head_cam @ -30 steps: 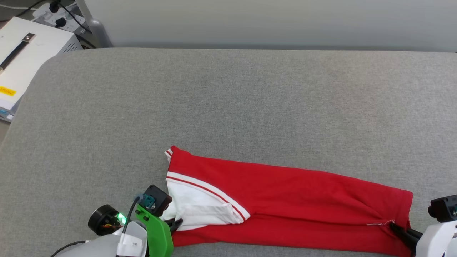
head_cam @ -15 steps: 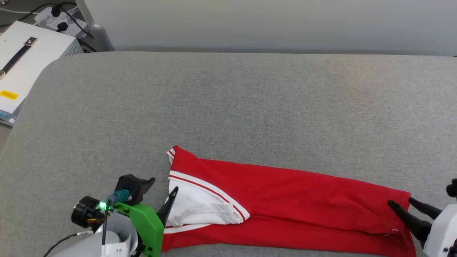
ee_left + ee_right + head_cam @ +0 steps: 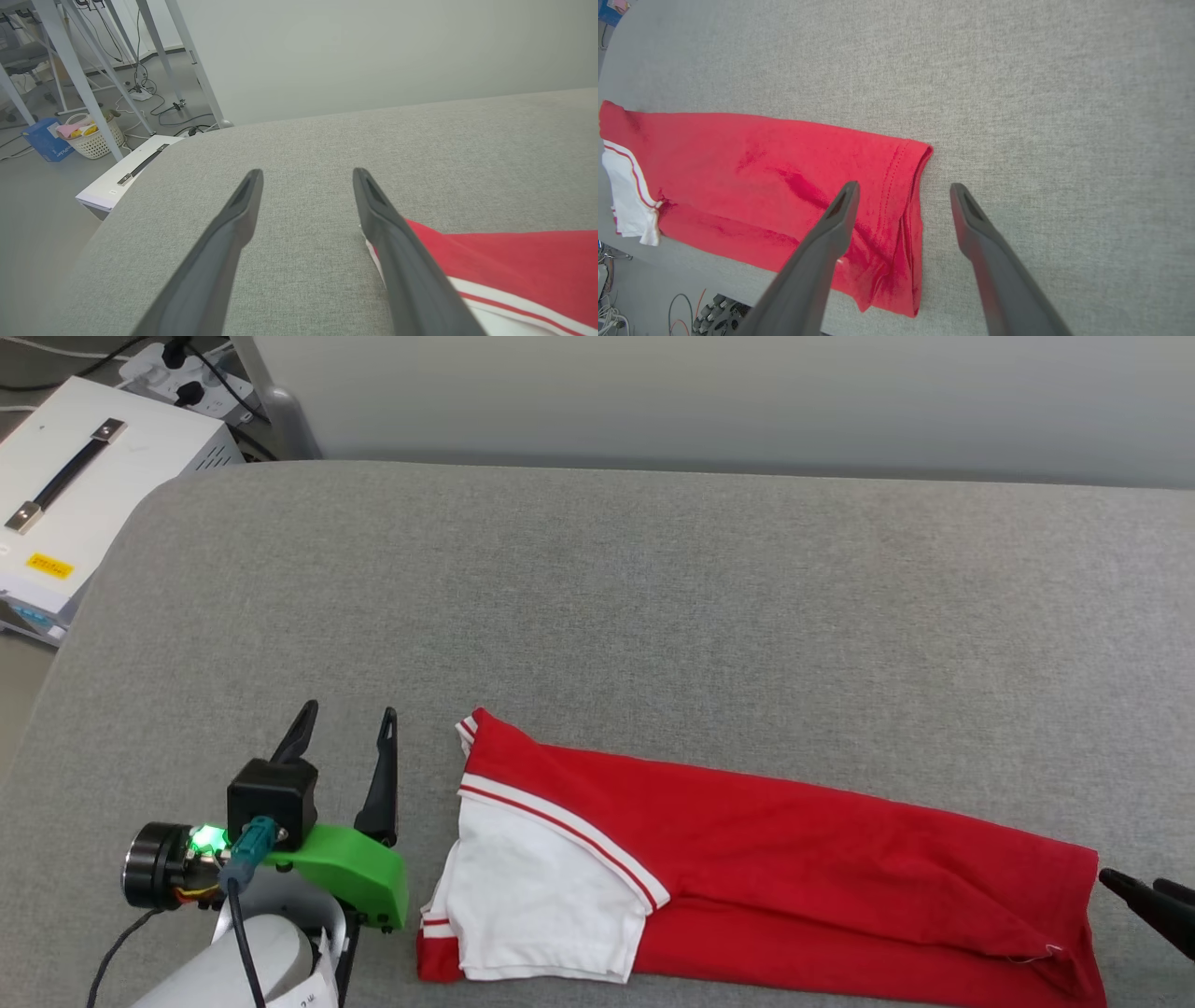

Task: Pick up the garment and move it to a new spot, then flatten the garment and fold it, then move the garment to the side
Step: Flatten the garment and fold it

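Observation:
The garment [image 3: 794,859] lies as a long red folded strip near the front edge of the grey table [image 3: 653,597], with its white sleeve [image 3: 532,896] on top at the left end. My left gripper [image 3: 348,714] stands open just left of the sleeve, off the cloth. The left wrist view has the left gripper [image 3: 307,171] over bare table and the garment [image 3: 514,261] beside its right finger. At the hem end my right gripper [image 3: 1134,882] is open. In the right wrist view the right gripper [image 3: 904,185] hangs above the garment [image 3: 761,177], straddling its hem and holding nothing.
A white box with a black handle [image 3: 84,495] sits off the table's far left corner, with a power strip [image 3: 177,359] behind it. On the floor stand a basket [image 3: 91,137] and a blue box [image 3: 44,140]. A pale wall backs the table.
Both grippers opened and let go of the garment. The left one drew away to the left of the sleeve, the right one off the hem to the right. The sleeve settled flat.

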Motion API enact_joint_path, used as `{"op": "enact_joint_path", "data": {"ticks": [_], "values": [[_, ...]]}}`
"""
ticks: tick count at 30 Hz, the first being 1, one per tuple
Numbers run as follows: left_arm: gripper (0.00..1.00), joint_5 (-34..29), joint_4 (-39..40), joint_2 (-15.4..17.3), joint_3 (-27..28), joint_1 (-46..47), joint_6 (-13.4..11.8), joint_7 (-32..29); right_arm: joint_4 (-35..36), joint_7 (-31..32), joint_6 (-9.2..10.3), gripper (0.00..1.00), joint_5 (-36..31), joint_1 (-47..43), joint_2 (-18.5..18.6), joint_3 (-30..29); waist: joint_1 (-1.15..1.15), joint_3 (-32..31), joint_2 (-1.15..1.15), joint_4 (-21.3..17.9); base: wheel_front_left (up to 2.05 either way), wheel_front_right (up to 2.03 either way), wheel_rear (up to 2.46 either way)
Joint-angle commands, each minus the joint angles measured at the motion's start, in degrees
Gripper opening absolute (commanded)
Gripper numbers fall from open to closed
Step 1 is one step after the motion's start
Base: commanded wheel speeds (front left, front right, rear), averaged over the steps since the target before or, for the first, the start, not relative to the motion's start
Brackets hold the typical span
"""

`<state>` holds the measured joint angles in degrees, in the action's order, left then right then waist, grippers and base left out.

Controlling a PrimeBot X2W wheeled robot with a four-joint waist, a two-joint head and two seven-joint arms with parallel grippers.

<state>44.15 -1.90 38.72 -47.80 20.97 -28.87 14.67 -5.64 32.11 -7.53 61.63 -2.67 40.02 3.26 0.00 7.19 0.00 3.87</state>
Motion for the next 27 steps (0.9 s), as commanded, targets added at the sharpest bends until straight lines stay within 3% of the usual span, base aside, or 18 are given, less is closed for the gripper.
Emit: {"op": "enact_joint_path", "data": {"ticks": [1, 9, 20, 21, 22, 23, 27], "values": [[1.00, -2.09, 0.19, -1.00, 1.61, -2.50, -0.33, 0.30, -1.27, 0.63, 0.04, 1.00, -0.09, -0.16, -0.39, 0.14, 0.00, 0.66, 0.00, 0.77, 0.00, 0.00, 0.00], [1.00, -10.68, 0.62, -7.62, 11.63, -9.89, 1.51, 0.32, -6.54, 1.82, 0.04, 1.00, -1.66, 1.64, -4.08, 5.17, 0.00, 1.80, 0.00, 2.39, 0.00, 0.00, 0.00], [1.00, -20.98, 0.29, -16.97, 22.73, -16.82, 8.14, 0.32, -7.48, -0.24, 0.04, 1.00, 0.68, 3.72, -7.53, 14.27, 0.00, 1.49, 0.00, 2.88, 0.00, 0.00, 0.00], [1.00, -21.80, 0.42, -17.63, 23.62, -17.23, 8.63, 0.32, -7.62, -0.91, 0.04, 0.78, 0.59, 3.88, -7.44, 14.65, 0.00, 1.39, 0.00, 2.84, 0.00, 0.00, 0.00], [1.00, -22.68, 0.63, -18.48, 24.68, -17.73, 9.46, 0.32, -7.94, -1.86, 0.04, 0.27, 0.46, 4.09, -7.30, 15.02, 0.00, 1.25, 0.00, 2.79, 0.00, 0.00, 0.00], [1.00, -23.29, 0.59, -19.10, 25.47, -18.16, 10.09, 0.32, -8.29, -2.39, 0.04, 0.00, 0.53, 4.23, -7.18, 15.31, 0.00, 1.13, 0.00, 2.74, 0.00, 0.00, 0.00], [1.00, -25.84, 0.04, -21.50, 28.58, -19.69, 12.59, 0.32, -9.52, -3.92, 0.04, 0.00, 1.32, 5.08, -5.78, 16.10, 0.00, 0.47, 0.00, 2.42, 0.00, 0.00, 0.00]]}}
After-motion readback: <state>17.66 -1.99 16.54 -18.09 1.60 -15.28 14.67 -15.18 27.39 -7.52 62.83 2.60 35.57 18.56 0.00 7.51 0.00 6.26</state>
